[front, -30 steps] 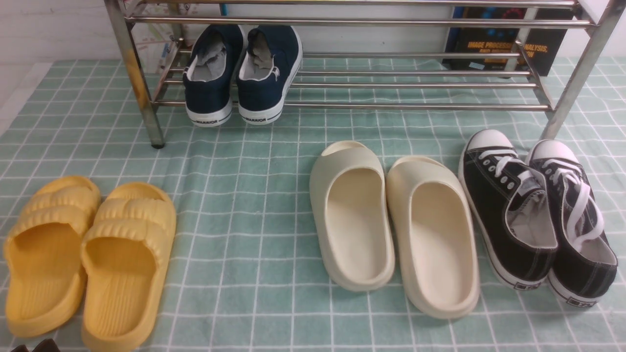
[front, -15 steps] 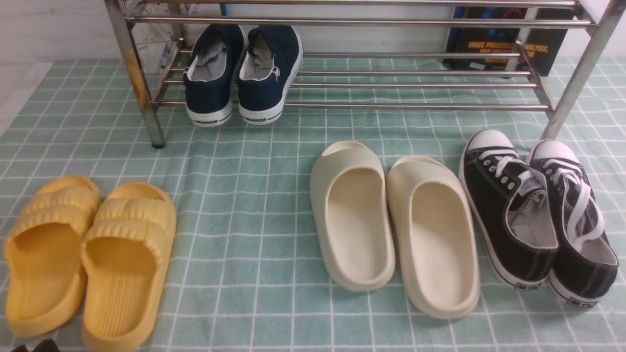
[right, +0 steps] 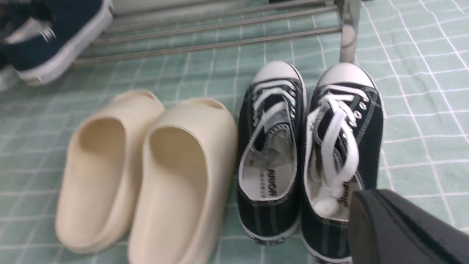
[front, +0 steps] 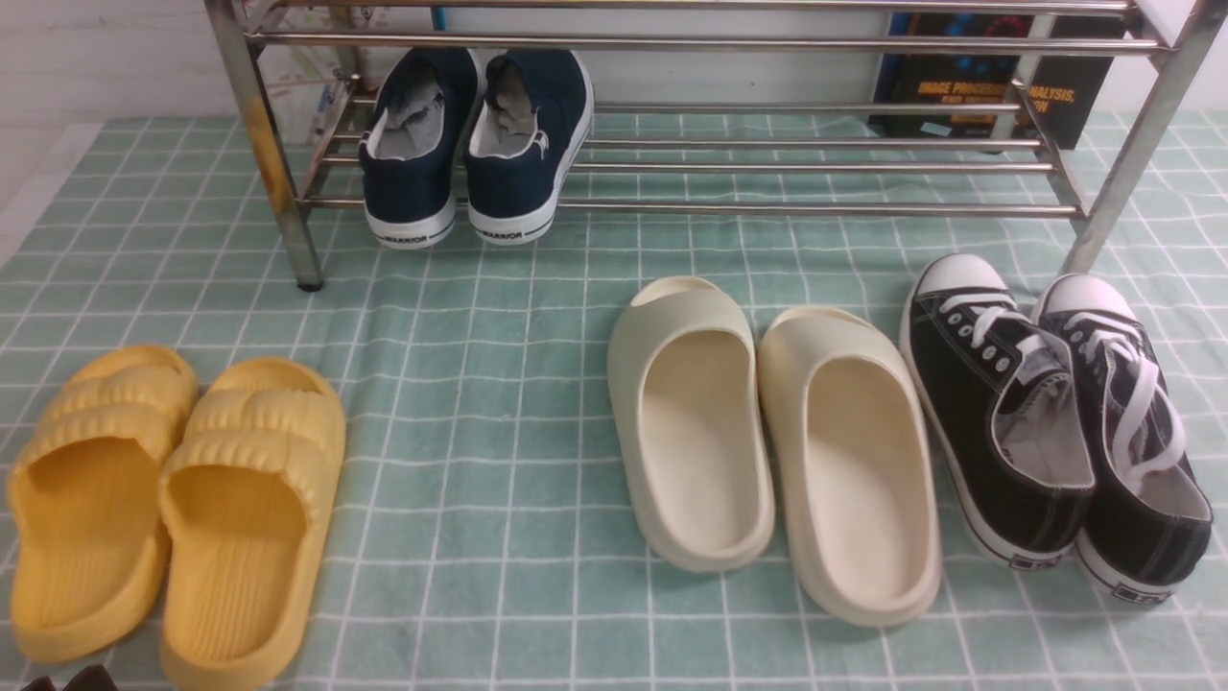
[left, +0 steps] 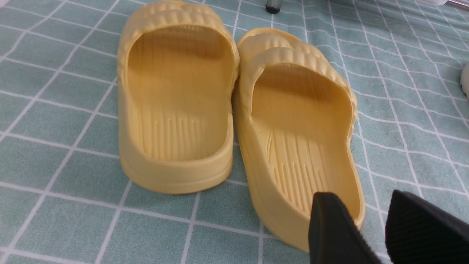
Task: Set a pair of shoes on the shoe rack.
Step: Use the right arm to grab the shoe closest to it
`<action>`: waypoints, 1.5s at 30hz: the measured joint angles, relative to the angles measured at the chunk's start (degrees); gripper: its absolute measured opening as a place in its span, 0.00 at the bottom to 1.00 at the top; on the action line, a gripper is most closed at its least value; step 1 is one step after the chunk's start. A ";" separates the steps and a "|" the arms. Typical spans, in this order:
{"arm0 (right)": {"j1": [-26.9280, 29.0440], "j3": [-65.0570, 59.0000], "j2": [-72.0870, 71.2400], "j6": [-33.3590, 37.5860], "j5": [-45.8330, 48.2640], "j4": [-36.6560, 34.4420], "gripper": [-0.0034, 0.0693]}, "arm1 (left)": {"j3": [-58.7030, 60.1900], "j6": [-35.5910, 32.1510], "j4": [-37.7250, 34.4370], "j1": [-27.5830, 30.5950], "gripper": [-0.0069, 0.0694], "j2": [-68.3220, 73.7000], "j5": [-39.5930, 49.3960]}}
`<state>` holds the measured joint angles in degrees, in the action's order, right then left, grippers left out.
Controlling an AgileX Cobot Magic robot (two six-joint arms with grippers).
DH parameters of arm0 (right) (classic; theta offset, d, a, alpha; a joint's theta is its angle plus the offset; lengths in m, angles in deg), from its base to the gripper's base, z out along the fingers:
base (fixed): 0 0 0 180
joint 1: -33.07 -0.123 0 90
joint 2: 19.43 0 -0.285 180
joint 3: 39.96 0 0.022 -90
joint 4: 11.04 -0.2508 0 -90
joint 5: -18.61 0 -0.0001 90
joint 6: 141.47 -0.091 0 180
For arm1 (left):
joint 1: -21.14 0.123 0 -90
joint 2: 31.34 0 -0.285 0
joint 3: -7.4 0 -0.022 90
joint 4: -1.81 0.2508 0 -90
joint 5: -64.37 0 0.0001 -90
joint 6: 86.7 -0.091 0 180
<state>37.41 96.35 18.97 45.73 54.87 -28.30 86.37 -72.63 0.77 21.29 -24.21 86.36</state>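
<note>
Black canvas sneakers (front: 998, 403) are waiting on the checked cloth (front: 480, 413) — the chrome shoe rack (front: 767, 208) is still wanting them. From the left wrist, that gripper (left: 357, 220) is standing parted, holding nothing. From the right, its gripper (right: 361, 223) is staying clenched, empty; everything's left.

The left gripper (left: 362, 196) stands parted, apparently only a little, while the right gripper (right: 370, 194) has its fingers together, holding nothing.
</note>
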 joint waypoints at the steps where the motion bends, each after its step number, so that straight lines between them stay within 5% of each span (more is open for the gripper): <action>1: -1.03 3.79 6.41 0.07 2.48 1.88 0.04 | 0.00 0.00 0.00 0.00 0.40 0.00 0.00; 10: -13.91 23.62 35.65 -0.04 22.10 8.41 0.05 | 0.00 0.00 0.00 0.00 0.40 0.00 0.00; 16: -17.78 36.24 52.70 -2.05 28.94 10.42 0.10 | 0.00 0.00 0.00 0.00 0.40 0.00 0.00; 20: -19.12 41.00 61.43 -2.78 30.70 11.15 0.22 | 0.00 0.00 0.00 0.00 0.40 0.00 0.00; 25: -22.67 42.24 70.74 -6.76 28.95 17.26 0.56 | 0.00 0.00 0.00 0.00 0.40 0.00 0.00; 31: -23.20 42.19 71.66 -11.88 25.33 22.97 0.72 | 0.00 0.00 0.00 0.00 0.40 0.00 0.00; 39: -23.20 36.33 71.66 -10.54 20.59 17.80 0.64 | 0.00 -0.05 0.00 0.00 0.40 0.00 0.00; 45: -23.20 31.93 70.85 -9.47 16.93 17.70 0.34 | 0.00 -0.05 0.00 0.00 0.40 0.00 0.00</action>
<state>14.21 128.28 89.82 36.27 71.80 -10.60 86.37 -72.67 0.77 21.29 -24.21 86.36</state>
